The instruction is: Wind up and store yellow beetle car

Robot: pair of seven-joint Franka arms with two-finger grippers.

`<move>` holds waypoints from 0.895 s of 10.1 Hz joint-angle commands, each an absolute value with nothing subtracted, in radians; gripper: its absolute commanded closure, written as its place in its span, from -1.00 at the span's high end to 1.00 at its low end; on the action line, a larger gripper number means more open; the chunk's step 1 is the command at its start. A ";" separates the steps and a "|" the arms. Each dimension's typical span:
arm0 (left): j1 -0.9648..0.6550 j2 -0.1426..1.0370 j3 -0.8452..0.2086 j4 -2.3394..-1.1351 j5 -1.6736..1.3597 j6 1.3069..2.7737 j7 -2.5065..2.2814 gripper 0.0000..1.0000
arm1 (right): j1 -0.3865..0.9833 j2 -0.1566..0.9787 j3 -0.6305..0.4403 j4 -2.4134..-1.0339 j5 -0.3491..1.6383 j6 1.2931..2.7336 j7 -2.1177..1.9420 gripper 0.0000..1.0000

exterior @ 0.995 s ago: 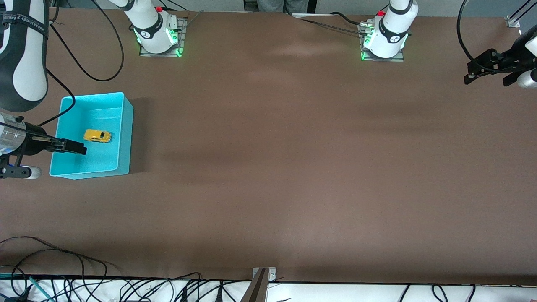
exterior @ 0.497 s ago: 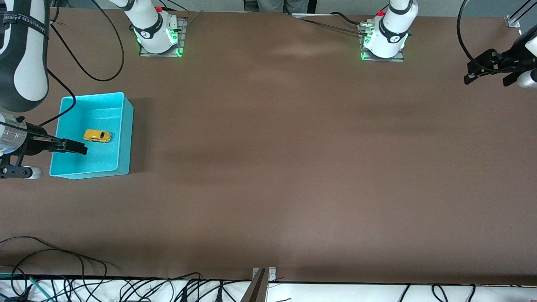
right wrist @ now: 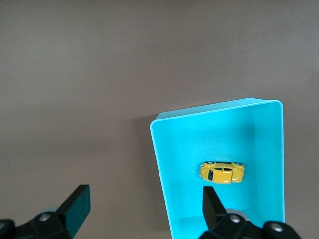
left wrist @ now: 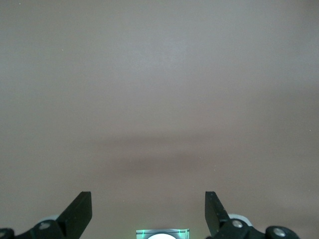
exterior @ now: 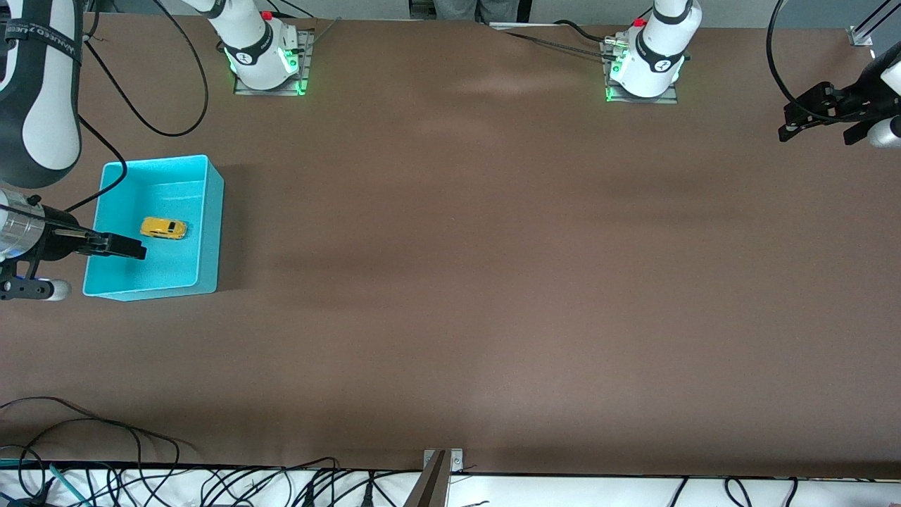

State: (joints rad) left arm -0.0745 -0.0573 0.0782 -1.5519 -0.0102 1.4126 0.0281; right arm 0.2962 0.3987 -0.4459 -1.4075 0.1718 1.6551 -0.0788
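Front view: the tiny orange-yellow beetle-shaped toy car point(exterior: 163, 228) lies inside the open turquoise plastic bin point(exterior: 212, 211). The right gripper point(exterior: 125, 247) hangs over the bin's edge; the left gripper point(exterior: 816, 120) waits well apart from the bin. Left wrist view: left gripper point(left wrist: 148, 211) released over bare brown table point(left wrist: 159, 89). Right wrist view: right gripper point(right wrist: 146, 209) released, empty, above the bin point(right wrist: 164, 164) holding the car point(right wrist: 222, 172).

A black band point(exterior: 42, 32) round the right arm's white link point(exterior: 39, 91), at about ten o'clock in the front view, carries white lettering (it appears upside down and too garbled to read with certainty). Nothing else legible shows anywhere.
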 commanded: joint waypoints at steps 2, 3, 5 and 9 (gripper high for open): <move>-0.067 -0.040 0.075 -1.517 0.000 1.404 0.051 1.00 | 0.301 0.402 -0.437 -1.402 0.158 1.637 -0.072 1.00; -0.067 -0.040 0.075 -1.517 0.000 1.404 0.051 1.00 | 0.299 0.405 -0.437 -1.402 0.158 1.637 -0.069 1.00; -0.067 -0.040 0.075 -1.517 0.000 1.402 0.051 1.00 | 0.295 0.408 -0.439 -1.407 0.158 1.635 -0.067 1.00; -0.069 -0.040 0.074 -1.517 0.000 1.402 0.049 1.00 | 0.293 0.408 -0.442 -1.405 0.158 1.635 -0.067 1.00</move>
State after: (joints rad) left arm -0.0745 -0.0572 0.0781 -1.5519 -0.0102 1.4126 0.0281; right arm 0.2946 0.4124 -0.4428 -1.4099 0.1716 1.6504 -0.0779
